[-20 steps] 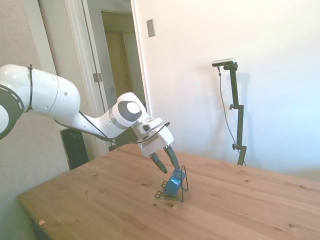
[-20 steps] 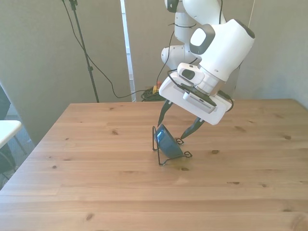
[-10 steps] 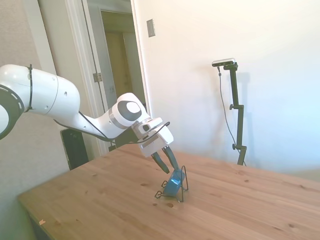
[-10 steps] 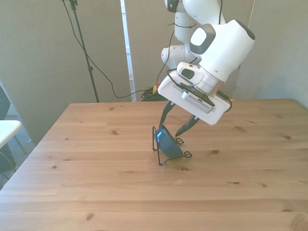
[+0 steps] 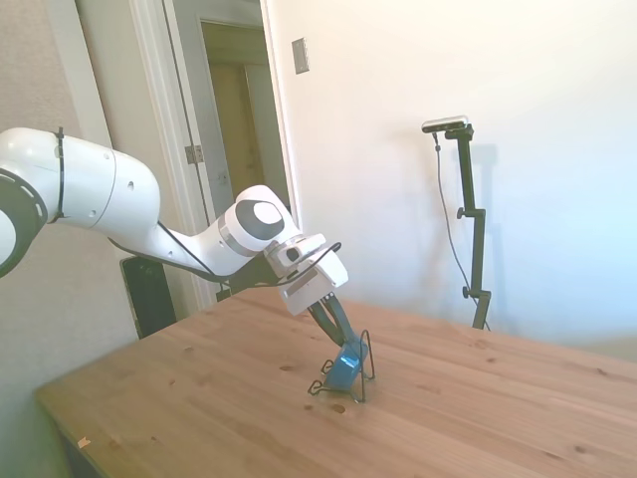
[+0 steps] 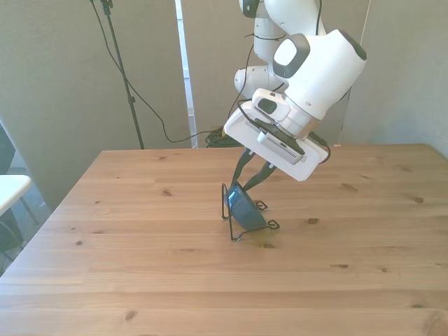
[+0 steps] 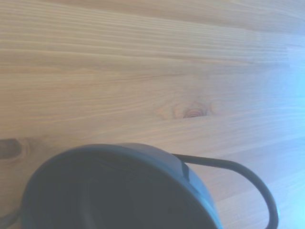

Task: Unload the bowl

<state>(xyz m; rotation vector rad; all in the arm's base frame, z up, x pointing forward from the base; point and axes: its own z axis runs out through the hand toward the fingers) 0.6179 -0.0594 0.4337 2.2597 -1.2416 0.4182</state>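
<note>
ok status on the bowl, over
Gripper closed on the bowl's top rim. Blue bowl on edge in the wire rack. Nothing in the way.

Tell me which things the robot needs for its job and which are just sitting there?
For the job:
- the blue bowl, standing on edge in the wire rack
- the tool, closed on the bowl's rim

Just there:
- the wooden table
- the open doorway behind
</note>
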